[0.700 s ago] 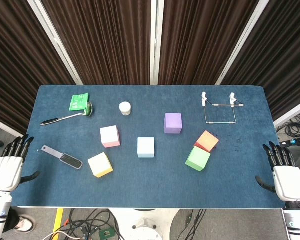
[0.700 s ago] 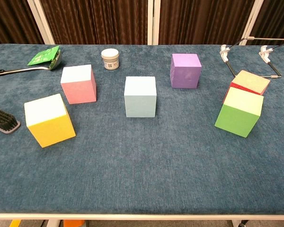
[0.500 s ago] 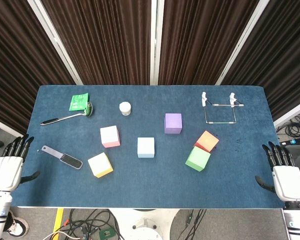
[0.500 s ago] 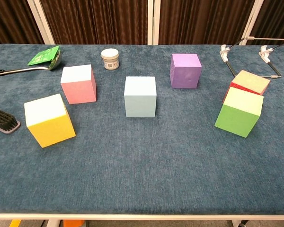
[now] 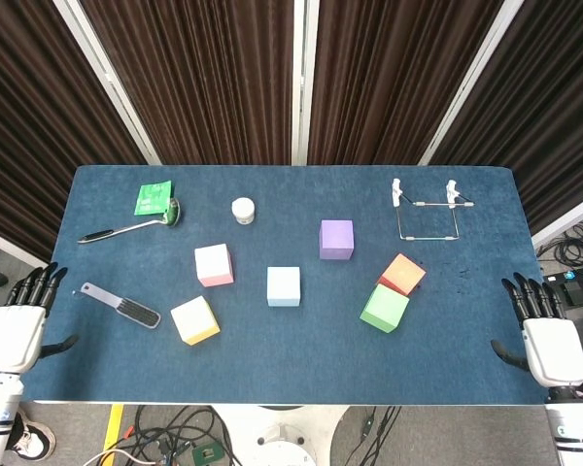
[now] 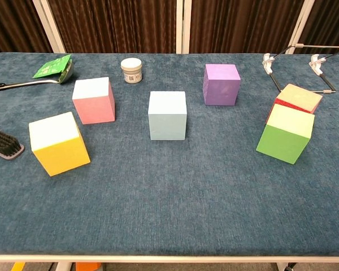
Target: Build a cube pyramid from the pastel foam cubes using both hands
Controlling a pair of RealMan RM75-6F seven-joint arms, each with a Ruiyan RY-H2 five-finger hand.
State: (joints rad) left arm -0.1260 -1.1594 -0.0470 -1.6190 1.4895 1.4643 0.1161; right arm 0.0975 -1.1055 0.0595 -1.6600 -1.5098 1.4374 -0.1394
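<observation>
While scattered unstacked on the worktop [image 5: 272,354], six foam cubes [image 5: 284,286] are seen, green cube [image 5: 385,308] touching orange cube [image 5: 402,274]; left hand [image 5: 16,325] and right hand [image 5: 549,335] are held off the edges, fingers [image 5: 530,296] spread wide, empty.

Table covered in dark blue napped cloth [image 6: 175,197], matt, carpet-like texture seen in chest view. Six pastel foam cubes, matt and smooth-faced: yellow cube [image 6: 58,143], pink cube [image 6: 94,100], light blue cube [image 6: 167,115], purple cube [image 6: 221,84], green cube [image 6: 286,134], red-orange cube [image 6: 296,98]. Long-handled metal spoon [image 5: 126,229] at upper left, shiny. Glossy green foil-like packet [image 6: 52,66]. Small white plastic-looking jar [image 6: 131,70]. Black bristled brush [image 6: 3,141]. Thin metal wire frame [image 5: 426,216] at upper right, white fittings.
</observation>
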